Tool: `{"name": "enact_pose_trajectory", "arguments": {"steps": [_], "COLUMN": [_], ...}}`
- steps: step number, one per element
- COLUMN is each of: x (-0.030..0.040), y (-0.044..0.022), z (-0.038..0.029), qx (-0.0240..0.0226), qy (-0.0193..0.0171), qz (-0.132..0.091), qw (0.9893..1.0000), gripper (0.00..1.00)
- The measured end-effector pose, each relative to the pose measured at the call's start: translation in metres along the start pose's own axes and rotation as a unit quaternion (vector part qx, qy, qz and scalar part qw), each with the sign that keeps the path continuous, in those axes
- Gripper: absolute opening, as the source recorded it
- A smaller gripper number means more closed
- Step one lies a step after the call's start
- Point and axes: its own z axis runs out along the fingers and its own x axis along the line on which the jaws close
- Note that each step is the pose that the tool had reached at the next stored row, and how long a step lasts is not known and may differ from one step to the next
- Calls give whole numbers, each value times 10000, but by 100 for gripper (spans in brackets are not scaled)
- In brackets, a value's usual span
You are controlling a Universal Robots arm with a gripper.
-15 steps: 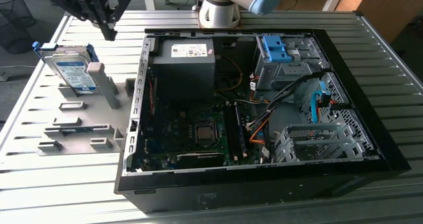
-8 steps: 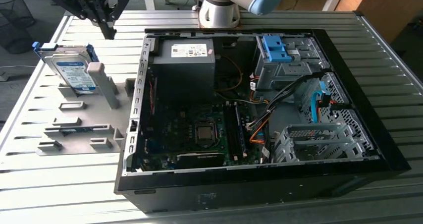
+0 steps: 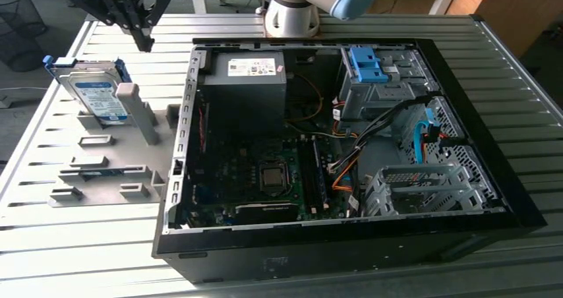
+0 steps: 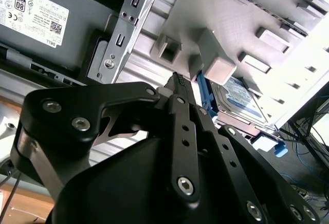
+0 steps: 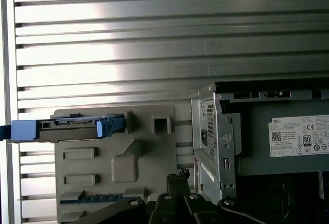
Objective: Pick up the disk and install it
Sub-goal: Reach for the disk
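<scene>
Black metal gripper (image 3: 144, 42), its pincer pinched narrow on nothing, hovers near the silver-grey, blue-framed rectangular disk (image 3: 95, 92), which stands tilted in a grey plastic rack (image 3: 105, 173).

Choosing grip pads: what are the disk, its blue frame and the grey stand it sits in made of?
The disk: likely a metal body, silver-grey with a dull sheen, and a paper-like label on its face. The blue frame: looks plastic, with uniform saturated colour and moulded tabs. The grey stand: probably plastic, possibly printed; matte, with rounded blocky posts.
</scene>
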Motion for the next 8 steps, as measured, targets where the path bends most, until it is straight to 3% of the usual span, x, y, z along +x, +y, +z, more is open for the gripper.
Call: {"name": "enact_pose_trajectory", "arguments": {"steps": [8], "x": [19], "y": [13], "z": [3], "qx": [0], "qy": [0], "qz": [0], "qw": [10000], "gripper": [11]}}
